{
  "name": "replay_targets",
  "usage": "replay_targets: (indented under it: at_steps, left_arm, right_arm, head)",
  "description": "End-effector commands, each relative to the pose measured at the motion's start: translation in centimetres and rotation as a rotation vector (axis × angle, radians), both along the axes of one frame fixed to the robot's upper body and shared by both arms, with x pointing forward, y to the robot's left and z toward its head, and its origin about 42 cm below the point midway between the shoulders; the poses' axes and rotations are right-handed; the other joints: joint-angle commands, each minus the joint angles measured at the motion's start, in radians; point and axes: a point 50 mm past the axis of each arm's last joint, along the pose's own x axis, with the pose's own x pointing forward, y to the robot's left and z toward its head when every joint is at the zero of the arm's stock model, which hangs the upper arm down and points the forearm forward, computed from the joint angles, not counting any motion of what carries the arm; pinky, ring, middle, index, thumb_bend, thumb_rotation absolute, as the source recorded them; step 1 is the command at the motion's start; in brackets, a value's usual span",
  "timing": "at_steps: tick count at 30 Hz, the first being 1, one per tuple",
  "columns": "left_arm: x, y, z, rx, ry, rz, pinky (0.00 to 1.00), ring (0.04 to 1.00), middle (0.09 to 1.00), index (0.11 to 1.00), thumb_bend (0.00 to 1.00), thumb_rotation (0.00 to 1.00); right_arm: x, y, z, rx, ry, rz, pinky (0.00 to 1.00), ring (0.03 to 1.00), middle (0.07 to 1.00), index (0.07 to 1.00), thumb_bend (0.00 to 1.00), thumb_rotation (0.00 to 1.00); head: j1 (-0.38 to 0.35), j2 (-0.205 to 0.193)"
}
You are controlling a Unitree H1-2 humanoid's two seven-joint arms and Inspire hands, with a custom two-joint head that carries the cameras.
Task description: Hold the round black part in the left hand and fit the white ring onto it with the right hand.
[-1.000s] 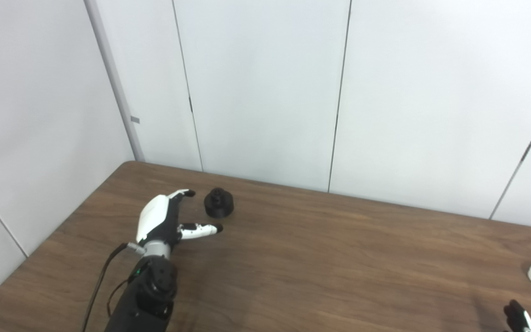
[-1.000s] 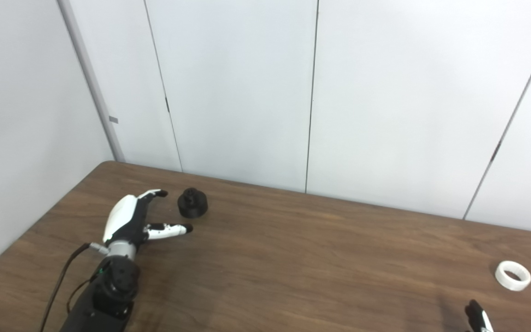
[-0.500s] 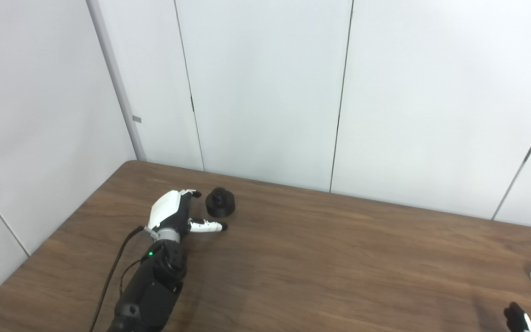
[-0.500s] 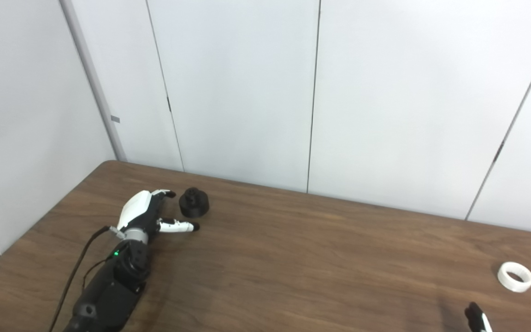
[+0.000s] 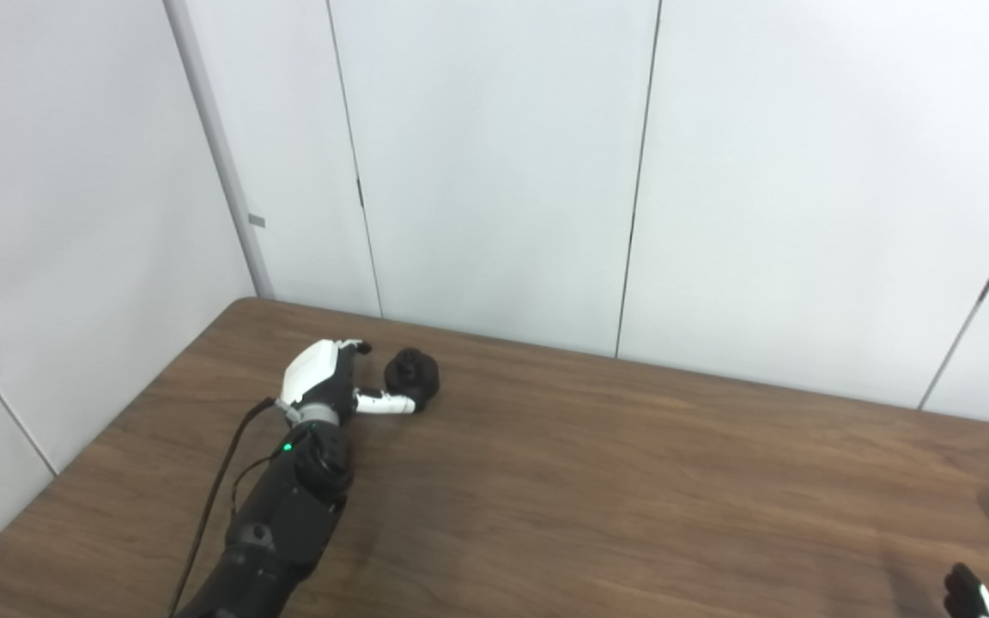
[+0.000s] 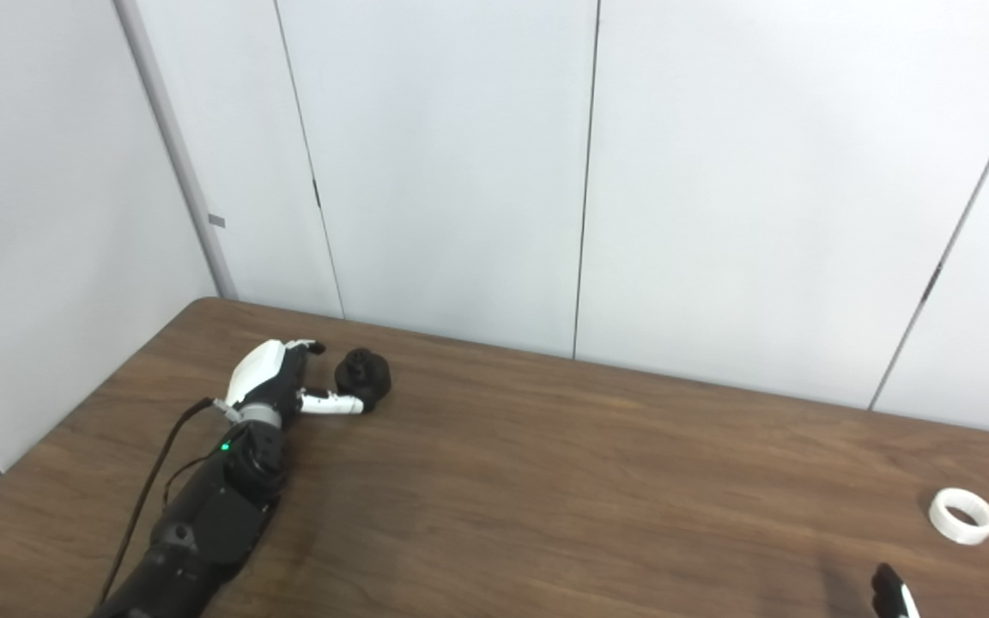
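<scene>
round black part [image 5: 413, 375]: knobbed top, far-left on table [image 5: 597, 481], thumb touching | left hand [image 5: 323, 390]: fingers spread, ungripped | white ring [image 6: 962, 516]: far right | right hand [image 6: 889, 595]: state unclear

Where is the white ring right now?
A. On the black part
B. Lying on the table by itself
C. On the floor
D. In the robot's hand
B: the white ring lies alone on the table at the right, far from the black part beside the left hand.
</scene>
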Motion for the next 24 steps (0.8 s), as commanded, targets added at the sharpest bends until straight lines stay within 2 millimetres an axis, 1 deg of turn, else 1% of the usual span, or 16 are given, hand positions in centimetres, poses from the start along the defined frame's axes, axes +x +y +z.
replay_targets:
  at_steps: [1, 5, 7, 10, 19, 24]
  left_arm:
    - [1.6, 0.2, 3.2, 0.024, -0.094, -0.025, 1.0, 1.0, 0.952, 0.841, 1.0, 0.34]
    - [1.9, -0.2, 3.4, 0.015, -0.098, -0.042, 1.0, 1.0, 0.957, 0.836, 1.0, 0.32]
    - [2.0, -0.5, 3.4, 0.021, -0.091, -0.049, 1.0, 1.0, 0.956, 0.834, 1.0, 0.3]
    - [2.1, -0.8, 3.2, 0.031, -0.087, -0.06, 1.0, 0.999, 0.942, 0.823, 0.99, 0.28]
    - [2.2, -1.4, 2.8, 0.024, -0.079, -0.061, 1.0, 0.997, 0.94, 0.798, 1.0, 0.28]
    - [2.1, -1.5, 2.7, 0.035, -0.068, -0.05, 1.0, 0.991, 0.933, 0.787, 0.98, 0.25]
  right_arm:
    - [-0.7, 0.0, -1.3, 0.005, 0.029, 0.007, 1.0, 1.0, 1.0, 1.0, 0.44, 1.0]
    - [-0.8, 0.0, -1.4, 0.0, 0.027, 0.005, 1.0, 1.0, 1.0, 1.0, 0.42, 1.0]
    - [-0.8, 0.1, -1.3, -0.004, 0.024, 0.007, 1.0, 1.0, 1.0, 1.0, 0.42, 1.0]
    - [-0.9, 0.2, -1.4, -0.004, 0.024, 0.004, 1.0, 1.0, 1.0, 1.0, 0.43, 1.0]
    - [-1.0, 0.3, -1.2, -0.002, 0.026, -0.009, 1.0, 1.0, 0.997, 1.0, 0.45, 1.0]
    - [-1.0, 0.2, -1.2, -0.002, 0.026, -0.01, 1.0, 1.0, 0.999, 1.0, 0.44, 1.0]
  head:
    - [0.001, 0.001]
    - [-0.005, 0.003]
    - [-0.008, 0.003]
    - [-0.014, 0.002]
    - [-0.018, 0.006]
    - [-0.018, 0.007]
